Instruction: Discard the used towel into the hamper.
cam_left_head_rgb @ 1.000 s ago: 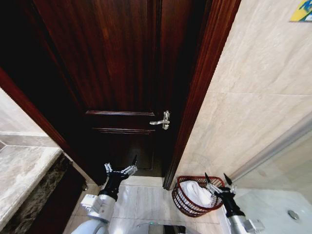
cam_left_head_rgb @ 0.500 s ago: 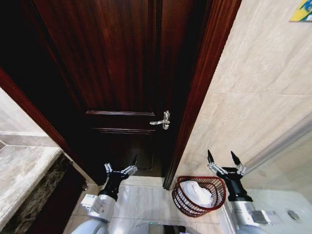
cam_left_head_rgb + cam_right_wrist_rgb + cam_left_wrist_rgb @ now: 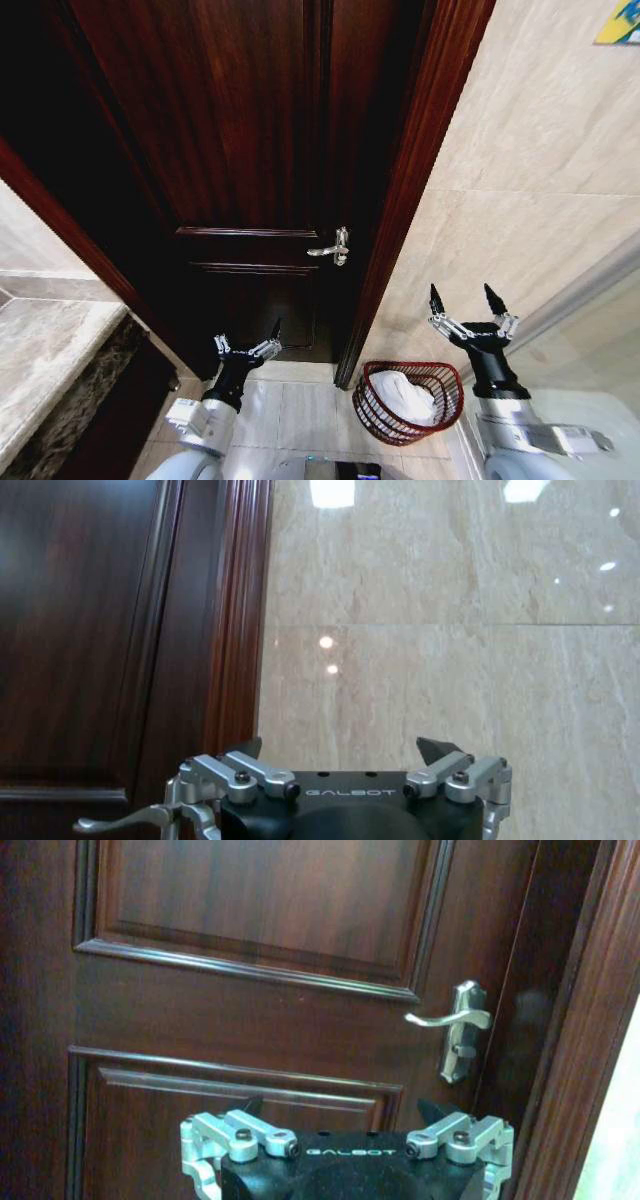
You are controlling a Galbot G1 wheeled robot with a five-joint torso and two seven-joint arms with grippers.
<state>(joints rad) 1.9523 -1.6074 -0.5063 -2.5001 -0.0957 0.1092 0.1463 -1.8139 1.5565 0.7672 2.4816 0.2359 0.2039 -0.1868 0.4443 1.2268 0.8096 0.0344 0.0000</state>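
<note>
The left gripper [image 3: 248,344] hangs low before the dark wooden door [image 3: 240,150], fingers spread wide, holding nothing. The lever handle [image 3: 332,248] sits on the door's right edge. The hamper [image 3: 372,412] stands on the tiled floor [image 3: 290,415] beside the door frame, with the white towel [image 3: 405,395] inside. The right gripper [image 3: 467,305] is raised above the hamper, near the beige tiled wall [image 3: 530,170], fingers wide apart and empty.

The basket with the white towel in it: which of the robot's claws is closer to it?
Right. The right gripper hangs open well above the basket rim; the left gripper is across by the door.
</note>
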